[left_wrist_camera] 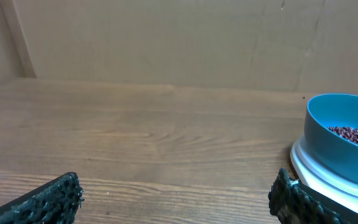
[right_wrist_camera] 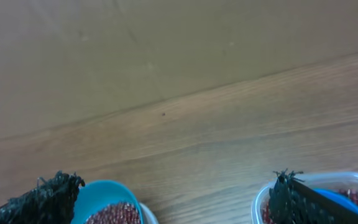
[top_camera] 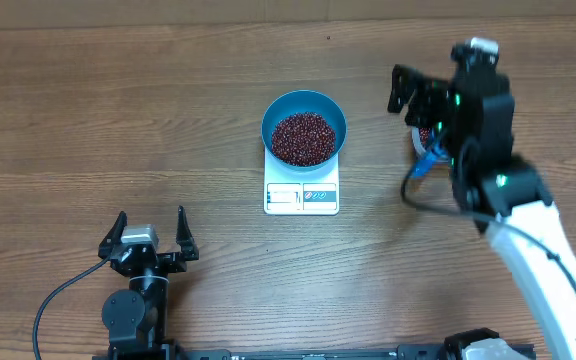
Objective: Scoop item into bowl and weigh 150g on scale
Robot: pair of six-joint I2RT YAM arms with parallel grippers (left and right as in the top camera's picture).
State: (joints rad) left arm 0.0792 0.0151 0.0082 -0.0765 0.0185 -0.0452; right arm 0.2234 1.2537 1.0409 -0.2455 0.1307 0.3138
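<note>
The blue bowl [top_camera: 304,108] stands on the white scale [top_camera: 301,196] at the table's middle, holding a heap of red-brown beans [top_camera: 303,137]. My right gripper [top_camera: 400,92] hovers open to the bowl's right, over a clear tub [top_camera: 423,140] mostly hidden by the arm. In the right wrist view the open gripper [right_wrist_camera: 173,190] has the bowl [right_wrist_camera: 101,196] by its left finger and the tub [right_wrist_camera: 328,182] with beans and a blue scoop [right_wrist_camera: 337,199] behind its right finger. My left gripper [top_camera: 150,235] is open and empty near the front left. Its wrist view shows the gripper [left_wrist_camera: 176,193] with bowl [left_wrist_camera: 344,152] and scale [left_wrist_camera: 309,174] at the right.
The blue scoop [top_camera: 423,162] pokes out from under the right arm. A black cable [top_camera: 58,300] runs from the left gripper. Bare wooden table [top_camera: 118,120] stretches left of the scale.
</note>
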